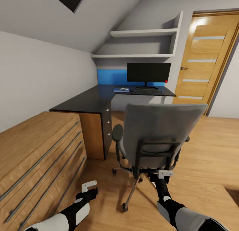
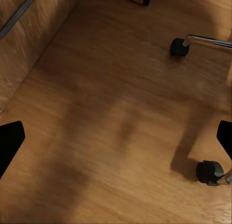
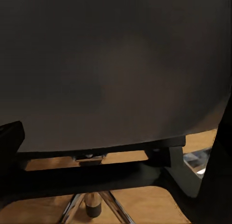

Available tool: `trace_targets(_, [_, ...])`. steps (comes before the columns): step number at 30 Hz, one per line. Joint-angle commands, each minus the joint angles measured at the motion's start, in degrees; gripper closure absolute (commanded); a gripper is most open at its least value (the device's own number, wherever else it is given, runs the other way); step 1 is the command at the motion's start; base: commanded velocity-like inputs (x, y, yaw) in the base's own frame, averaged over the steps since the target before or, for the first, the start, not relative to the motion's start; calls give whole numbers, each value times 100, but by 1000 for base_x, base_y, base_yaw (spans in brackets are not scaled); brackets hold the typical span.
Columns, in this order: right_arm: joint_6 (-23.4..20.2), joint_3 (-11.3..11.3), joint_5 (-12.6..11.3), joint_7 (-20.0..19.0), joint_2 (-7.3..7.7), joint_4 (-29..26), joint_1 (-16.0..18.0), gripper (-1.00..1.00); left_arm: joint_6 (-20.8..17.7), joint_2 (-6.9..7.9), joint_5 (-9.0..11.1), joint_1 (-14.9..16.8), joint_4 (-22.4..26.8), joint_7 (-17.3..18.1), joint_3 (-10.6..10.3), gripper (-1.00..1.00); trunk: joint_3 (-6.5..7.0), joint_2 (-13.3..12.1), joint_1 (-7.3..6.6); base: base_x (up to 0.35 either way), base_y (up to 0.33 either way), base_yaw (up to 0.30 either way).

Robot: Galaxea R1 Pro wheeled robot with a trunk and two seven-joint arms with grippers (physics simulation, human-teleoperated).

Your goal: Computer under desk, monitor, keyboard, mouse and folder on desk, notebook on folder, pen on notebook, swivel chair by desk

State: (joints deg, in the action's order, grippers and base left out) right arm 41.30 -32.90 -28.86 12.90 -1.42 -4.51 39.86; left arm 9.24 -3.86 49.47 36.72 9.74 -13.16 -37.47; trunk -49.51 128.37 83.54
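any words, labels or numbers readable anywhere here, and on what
None can be read.
The monitor screen is black with just a red dot at a lower corner.
The keyboard keys are too small to read.
The flat blue thing on the desk shows no legible print.

wood floor (image 2: 106, 113), swivel chair (image 2: 209, 172) castors

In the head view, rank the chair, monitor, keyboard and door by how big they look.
1. Chair, though it stands nearest the camera, which inflates it.
2. Door, close behind the chair, so that order is unsure.
3. Monitor.
4. Keyboard, a thin strip below the monitor.
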Motion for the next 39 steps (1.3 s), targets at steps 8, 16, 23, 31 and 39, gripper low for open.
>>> trace_targets(8, [3, -50, -24, 37, -7, 3, 4, -100, 15, 0, 39, 2, 2, -29, -50, -100, -6, 2, 0, 18, 9, 223])
trace_targets(16, [1, -50, -24, 37, -7, 3, 4, -100, 22, -21, 36, 3, 4, -29, -64, -100, -6, 2, 0, 0, 0, 267])
trace_targets(23, [1, -50, -24, 38, -6, 3, 4, -100, 19, -60, 36, 4, 2, -29, -74, -100, -6, 2, 0, 0, 0, 240])
trace_targets(31, [1, -47, -24, 41, -1, 3, 4, -100, 17, -62, 36, 3, 2, -21, -76, -100, -6, 2, 0, 0, 0, 214])
trace_targets(39, [1, -41, -25, 39, 1, 3, 4, -100, 17, -92, 32, 5, 5, -16, -82, -100, -6, 2, 0, -152, 0, 19])
